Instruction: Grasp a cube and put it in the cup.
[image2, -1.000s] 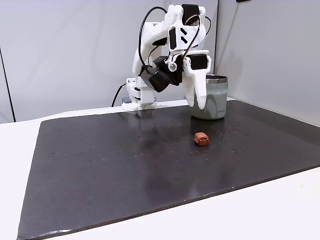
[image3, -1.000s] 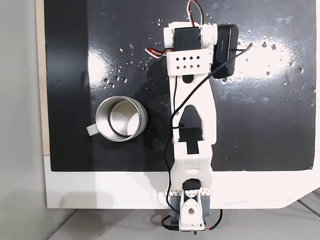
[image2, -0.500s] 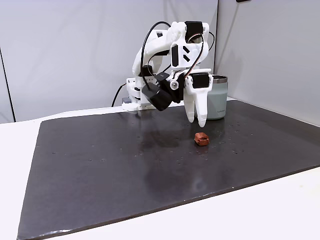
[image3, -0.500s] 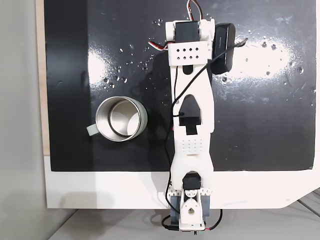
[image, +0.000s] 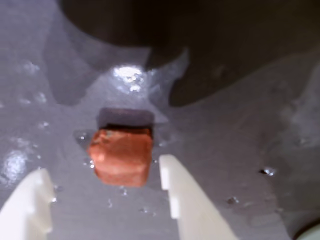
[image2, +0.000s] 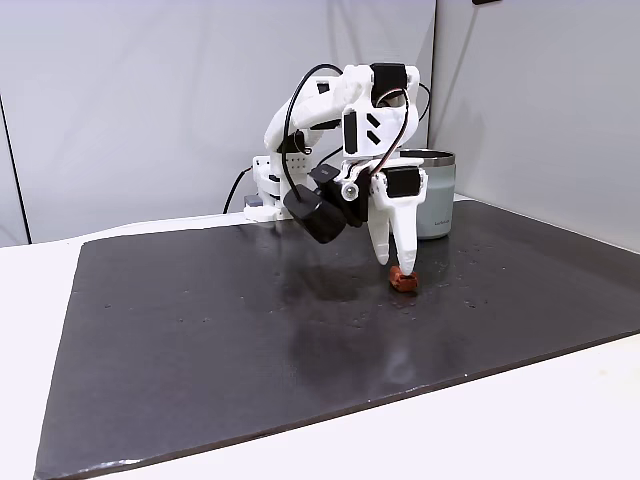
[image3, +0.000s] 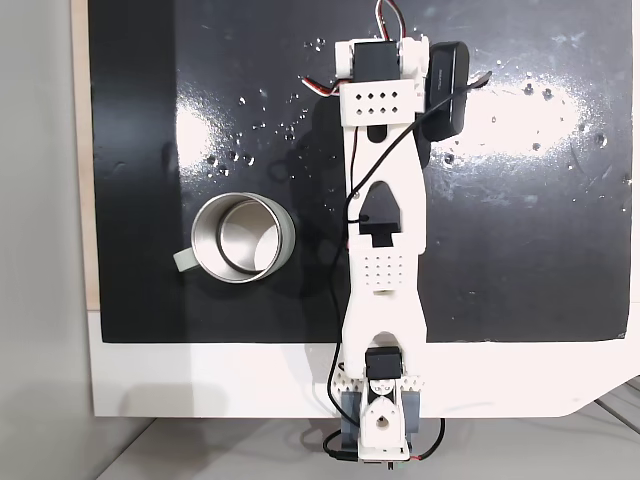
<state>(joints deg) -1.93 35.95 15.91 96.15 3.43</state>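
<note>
Here cube (image: 121, 156) sits between parted jaws.

Terracotta cube (image: 121, 156) lies on the mat (rounded edges); grey-green cup (image2: 433, 196) upright behind.

The arm (image2: 345, 110) is built of white printed links with black servo blocks set between them, and thin black cables loop from its base (image2: 270, 195) up over the links. Near the top of a fixed view, red and white wires sprout beside a white plate pierced with two rows of round holes (image3: 378, 98). The gripper (image: 105, 182) has notched cream-white tapered fingers (image: 187, 200), with a black camera housing (image2: 318, 212) fixed alongside.
</note>
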